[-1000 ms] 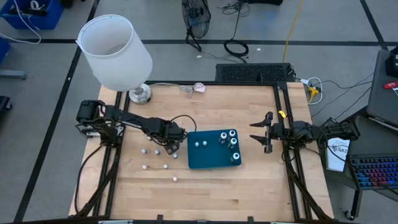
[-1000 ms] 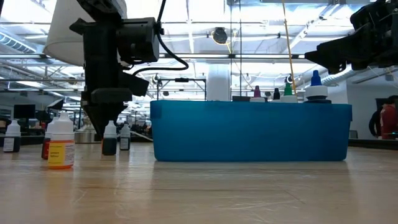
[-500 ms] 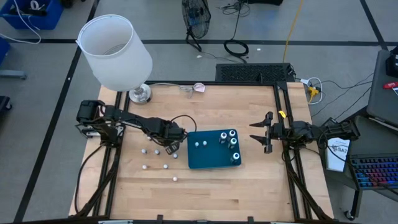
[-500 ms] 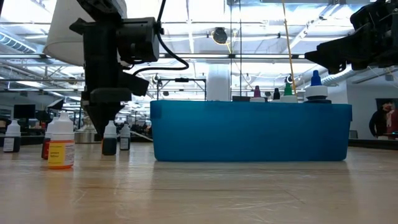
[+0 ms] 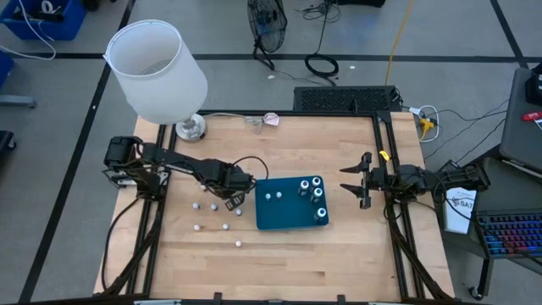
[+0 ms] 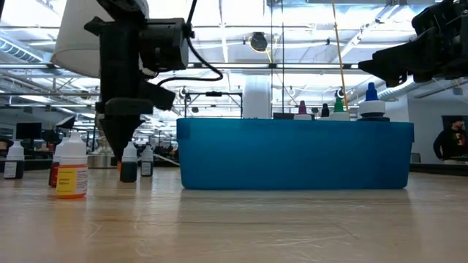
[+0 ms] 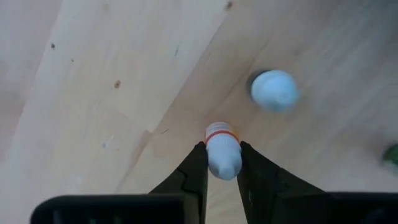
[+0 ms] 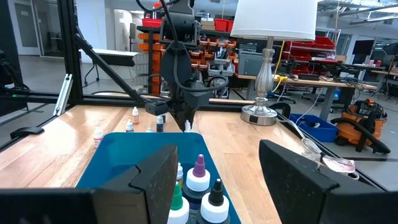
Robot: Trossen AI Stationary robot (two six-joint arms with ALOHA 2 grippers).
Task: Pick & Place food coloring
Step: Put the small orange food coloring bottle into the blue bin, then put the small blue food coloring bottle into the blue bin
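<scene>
Left wrist view: the left gripper point(image 7: 222, 163) is seen pointing straight down, its two fingers closed against the sides of a small food coloring bottle point(image 7: 222, 149) with an orange band below its white cap. A second white-capped bottle point(image 7: 274, 90) stands just beside it on the table point(image 7: 112, 81). From above, this grasp lies just beyond the 9 o'clock edge of the teal-blue tray point(image 5: 279, 217), where several bottles point(image 5: 310, 191) are already stood; loose ones point(image 5: 197, 227) remain scattered toward 8 o'clock of the tray. The right gripper point(image 5: 353, 180) is parked at the tray's 3 o'clock with its fingers spread apart, holding nothing.

The bottle is judged light, rigid and smooth-sided, easily tipped; a hold on the body beneath the cap seems safest. The tabletop is pale, level wood. A white lamp point(image 5: 157, 69) stands at the table's 11 o'clock corner, and a workshop is seen beyond.
</scene>
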